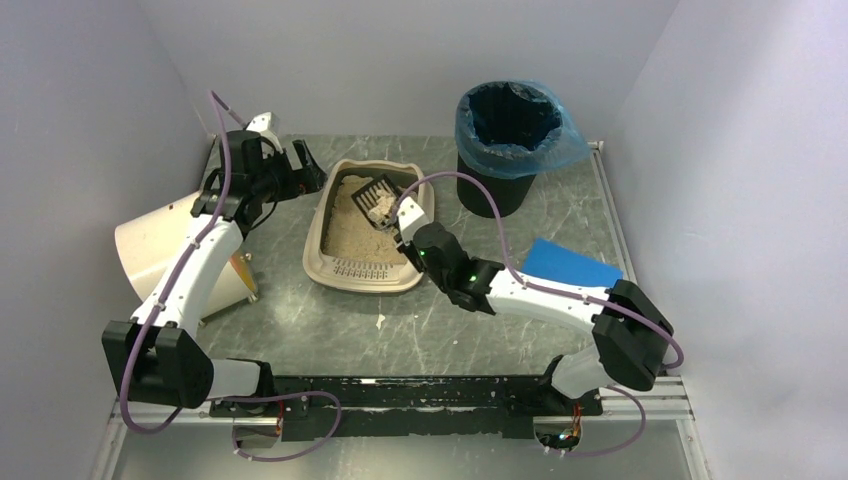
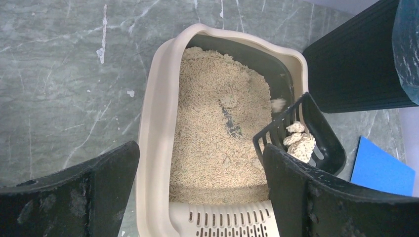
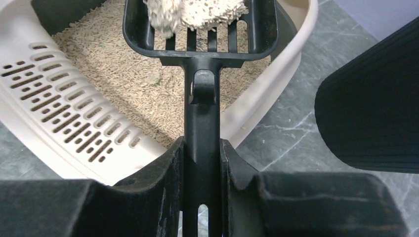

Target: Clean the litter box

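The beige litter box [image 1: 360, 271] holds tan litter, with its slotted grate lip at the near end. My right gripper [image 1: 406, 229] is shut on the handle of a black slotted scoop [image 1: 377, 196]. It holds the scoop above the far right part of the box with white clumps [image 1: 379, 204] in it. In the right wrist view the gripper [image 3: 201, 148] clamps the scoop handle [image 3: 201, 116] and the clumps [image 3: 192, 12] lie in the scoop head. My left gripper [image 1: 305, 172] hangs open and empty over the box's left far side. Its wrist view shows the gripper [image 2: 201, 150], the box rim [image 2: 153, 123] and the scoop [image 2: 316, 143].
A black round bin with a blue liner [image 1: 510, 140] stands at the back right, close to the right of the box. A cream drum [image 1: 160, 245] lies on its side at the left. A blue flat piece [image 1: 570, 265] lies at the right. One loose white clump [image 2: 277, 103] rests by the box's far wall.
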